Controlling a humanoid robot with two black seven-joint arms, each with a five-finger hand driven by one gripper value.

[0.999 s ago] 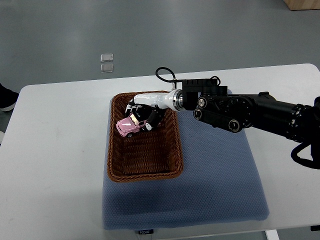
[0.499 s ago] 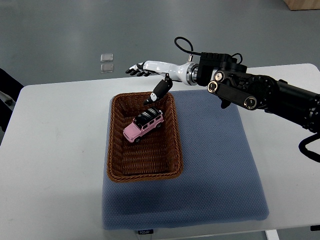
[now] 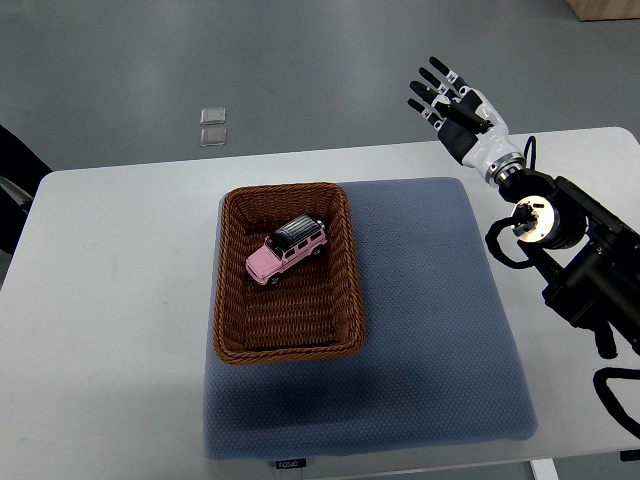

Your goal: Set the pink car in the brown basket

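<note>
My right hand [image 3: 457,112] is up in the upper right of the frame, fingers spread and holding nothing. The pink car [image 3: 287,250] lies inside the brown basket [image 3: 228,300], toward its upper half, apparently on its wheels. The basket rests on the blue mat [image 3: 430,330].

The right arm [image 3: 580,270] is cut off by the right edge, so its upper part is not seen. A dark shape [image 3: 18,165] at the left edge is cropped and cannot be identified. The small label [image 3: 290,463] on the blue mat's front edge cannot be read.
</note>
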